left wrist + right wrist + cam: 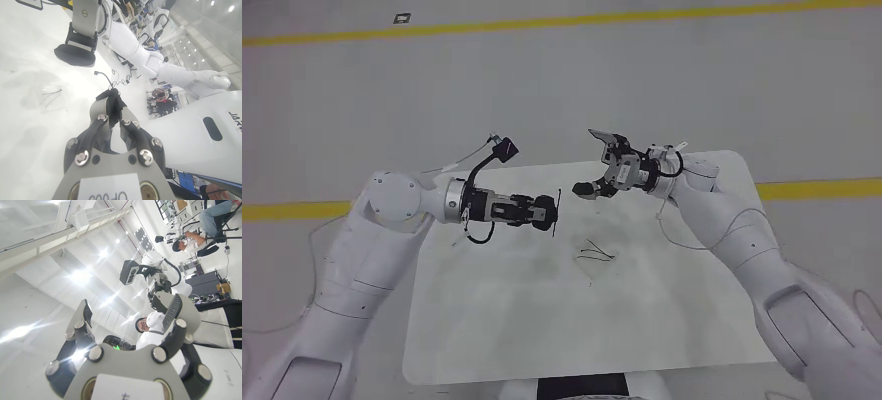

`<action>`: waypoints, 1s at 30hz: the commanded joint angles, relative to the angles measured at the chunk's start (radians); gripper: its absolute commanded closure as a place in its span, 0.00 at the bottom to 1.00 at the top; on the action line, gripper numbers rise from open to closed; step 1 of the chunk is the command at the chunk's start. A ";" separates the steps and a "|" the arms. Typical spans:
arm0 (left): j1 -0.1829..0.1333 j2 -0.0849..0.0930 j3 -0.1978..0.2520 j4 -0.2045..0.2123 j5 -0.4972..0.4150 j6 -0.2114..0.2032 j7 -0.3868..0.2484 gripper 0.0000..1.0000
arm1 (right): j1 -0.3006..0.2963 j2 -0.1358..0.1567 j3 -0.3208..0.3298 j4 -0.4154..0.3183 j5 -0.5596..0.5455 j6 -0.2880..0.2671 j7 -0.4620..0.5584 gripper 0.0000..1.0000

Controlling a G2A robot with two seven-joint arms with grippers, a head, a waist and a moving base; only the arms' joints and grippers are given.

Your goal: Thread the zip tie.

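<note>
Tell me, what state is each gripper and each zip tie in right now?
left gripper: shut on the zip tie, above the table.
zip tie: gripped, head end sticking out free, not yet threaded.
right gripper: open, empty.
spare ties: lying loose on the table.

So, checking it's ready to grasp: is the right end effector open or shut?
Open. The right end effector has its ribbed pads wide apart, with nothing between them.
</note>
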 commanded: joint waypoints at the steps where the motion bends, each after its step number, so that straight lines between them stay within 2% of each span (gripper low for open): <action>1: 0.000 0.000 0.000 0.000 0.000 0.000 0.000 1.00 | 0.000 0.000 0.000 0.000 -0.001 0.000 0.000 0.00; 4: 0.000 0.000 0.000 0.000 0.000 0.000 0.000 1.00 | 0.000 0.000 0.000 0.000 -0.001 0.000 0.000 0.00; 9: 0.000 0.000 0.000 0.000 0.000 0.000 0.000 1.00 | -0.037 0.003 0.012 -0.047 0.006 0.000 -0.041 0.00; 15: 0.000 0.000 0.000 0.000 0.000 0.000 0.000 1.00 | -0.047 0.007 0.007 -0.056 0.026 0.000 -0.042 0.00; 16: 0.000 0.000 0.000 0.000 0.000 0.000 0.000 1.00 | -0.047 0.007 0.005 -0.056 0.030 0.000 -0.043 0.15; 20: 0.000 0.000 0.000 0.000 0.000 0.000 0.000 1.00 | -0.048 0.010 -0.002 -0.058 0.043 0.000 -0.052 0.28; 22: 0.000 0.000 0.000 0.000 0.000 0.000 0.000 1.00 | -0.048 0.011 -0.007 -0.060 0.047 0.000 -0.052 0.51; 26: 0.000 0.000 0.000 0.000 0.000 0.000 0.000 1.00 | -0.048 0.012 -0.022 -0.066 0.053 0.000 -0.049 0.60; 30: 0.000 0.000 0.000 0.000 0.000 0.000 0.000 1.00 | -0.047 0.015 -0.041 -0.072 0.057 0.000 -0.038 0.60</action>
